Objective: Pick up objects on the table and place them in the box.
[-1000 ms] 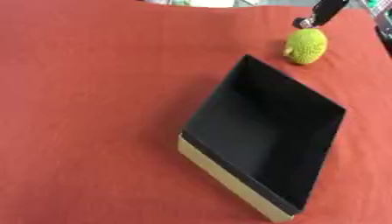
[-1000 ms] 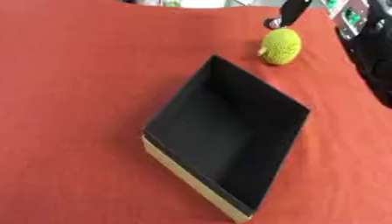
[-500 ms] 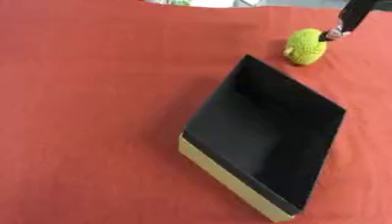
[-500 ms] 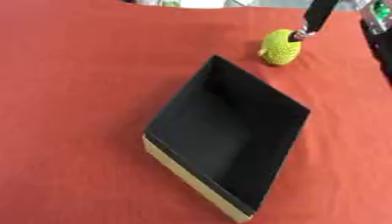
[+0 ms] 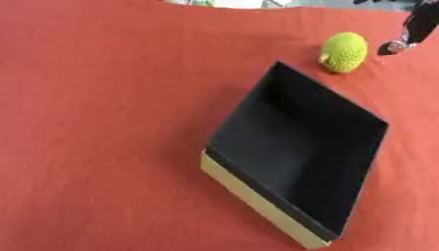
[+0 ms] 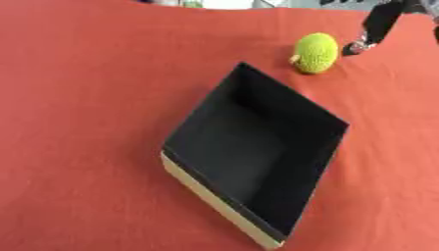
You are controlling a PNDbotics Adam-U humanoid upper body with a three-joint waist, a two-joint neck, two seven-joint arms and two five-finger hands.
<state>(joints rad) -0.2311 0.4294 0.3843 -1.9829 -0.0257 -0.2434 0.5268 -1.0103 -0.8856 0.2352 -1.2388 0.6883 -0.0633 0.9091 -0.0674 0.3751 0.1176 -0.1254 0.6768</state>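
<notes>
A yellow-green bumpy fruit with a short stem lies on the red cloth just beyond the far corner of the box [image 5: 257, 198]. The box is open, black inside with tan outer walls, set cornerwise in the middle, and nothing lies in it. My right hand [image 6: 377, 24] comes in from the top right. One black finger with a silver joint and a black tip shows below other fingertips at the top edge, and its tip hangs a little right of the fruit, apart from it. The rest of that hand is cut off by the picture's edge. My left hand shows in neither view.
The red cloth [image 5: 103, 122] covers the whole table, bare to the left of the box and in front of it. The table's far edge [image 5: 240, 7] runs along the top, close behind the fruit.
The right hand's finger has moved right and a little down, from above the fruit, then over its upper right side, to standing apart on its right. The box has not moved.
</notes>
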